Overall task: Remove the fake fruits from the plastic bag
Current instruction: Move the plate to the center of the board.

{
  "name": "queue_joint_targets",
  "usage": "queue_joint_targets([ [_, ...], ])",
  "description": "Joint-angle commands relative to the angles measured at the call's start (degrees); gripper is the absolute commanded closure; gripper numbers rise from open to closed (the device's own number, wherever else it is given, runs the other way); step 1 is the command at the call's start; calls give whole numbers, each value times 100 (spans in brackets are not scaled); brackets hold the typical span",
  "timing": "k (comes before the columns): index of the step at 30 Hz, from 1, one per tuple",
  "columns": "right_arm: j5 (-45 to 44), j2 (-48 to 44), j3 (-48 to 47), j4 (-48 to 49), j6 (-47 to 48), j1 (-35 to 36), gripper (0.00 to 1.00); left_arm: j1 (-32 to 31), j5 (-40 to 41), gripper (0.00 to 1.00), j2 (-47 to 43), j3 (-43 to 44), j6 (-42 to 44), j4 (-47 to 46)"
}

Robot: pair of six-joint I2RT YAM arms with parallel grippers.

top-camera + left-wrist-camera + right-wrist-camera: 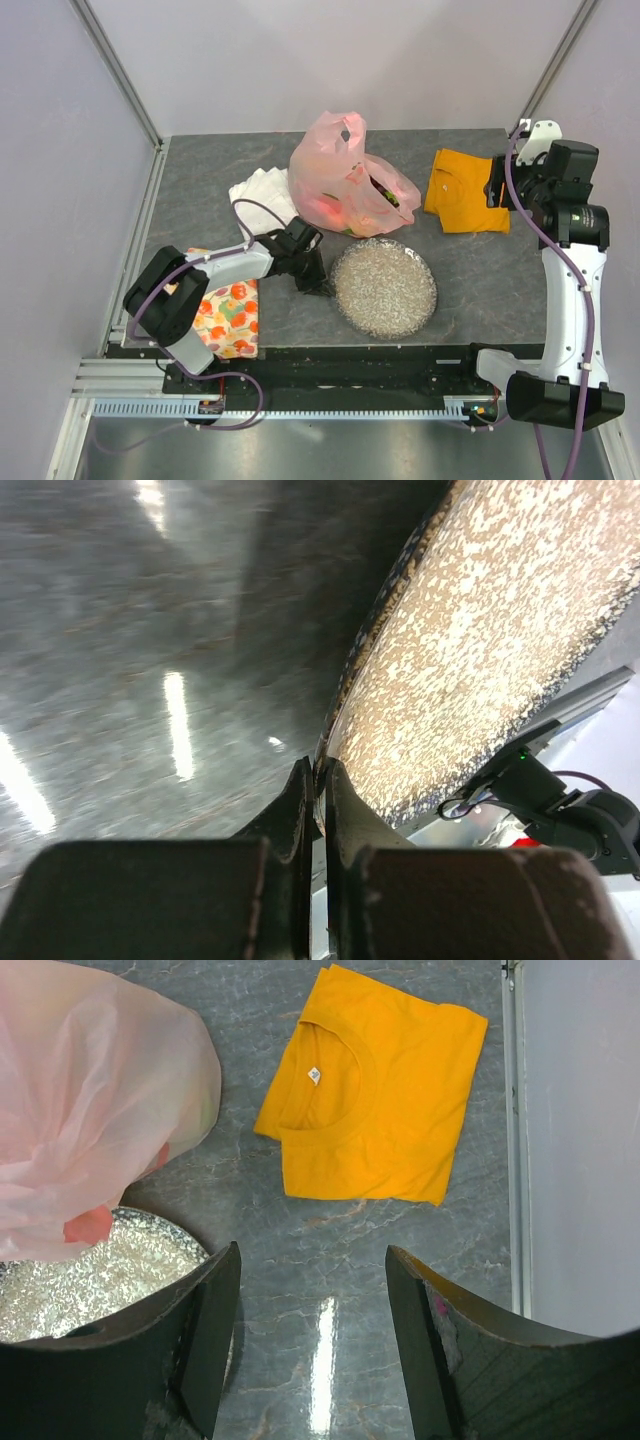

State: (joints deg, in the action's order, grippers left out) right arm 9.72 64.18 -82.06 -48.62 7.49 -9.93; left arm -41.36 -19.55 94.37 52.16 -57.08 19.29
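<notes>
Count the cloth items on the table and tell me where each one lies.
3: a white cloth left of the pink bag, a yellow T-shirt far right, a flower-patterned cloth near left. More may be hidden.

The plastic bag (340,175), thin translucent pink film, lies crumpled and slumped on the grey table (200,190) at back centre, handles bunched at its far end, near edge just beside the glittery dish (385,288). The fake fruits (385,193) are inside it. Green and reddish shapes show through the film; individual kinds cannot be told.
</notes>
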Motion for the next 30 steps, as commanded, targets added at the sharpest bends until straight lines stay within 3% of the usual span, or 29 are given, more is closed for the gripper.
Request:
queue_joint_targets([
  [1, 145, 68, 68, 353, -177, -8, 32, 85, -31, 98, -174, -13, 320, -372],
  [7, 118, 86, 111, 353, -151, -9, 32, 76, -207, 98, 196, 452, 162, -277],
  [14, 92, 68, 190, 344, -133, -9, 32, 146, -277, 98, 214, 356, 153, -57],
  [21, 153, 147, 217, 353, -124, -9, 32, 172, -400, 56, 47, 286, 83, -171],
  [30, 206, 173, 191, 380, -116, -9, 32, 173, -242, 33, -269, 295, 118, 66],
])
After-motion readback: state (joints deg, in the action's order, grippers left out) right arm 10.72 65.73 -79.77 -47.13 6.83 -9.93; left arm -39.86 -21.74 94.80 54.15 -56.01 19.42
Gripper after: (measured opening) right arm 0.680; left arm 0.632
